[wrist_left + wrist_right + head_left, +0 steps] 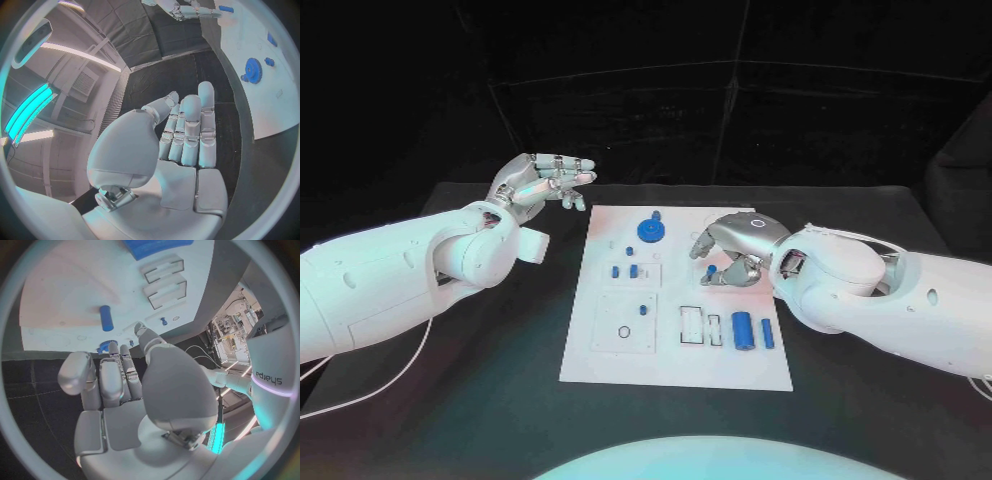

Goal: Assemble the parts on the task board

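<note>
Blue peg [711, 269] under right robot hand [731, 250]

my left hand [542, 182] is up off the table, palm open, fingers [190, 127] straight and close together side by side, nothing in it. that arm comes in from my left with the wrist bent up. my right hand [733, 250] hangs low on the other side, fingers [112, 375] curled downward and the thumb folded over in front. can't really tell if there's anything pinched in there.
</note>
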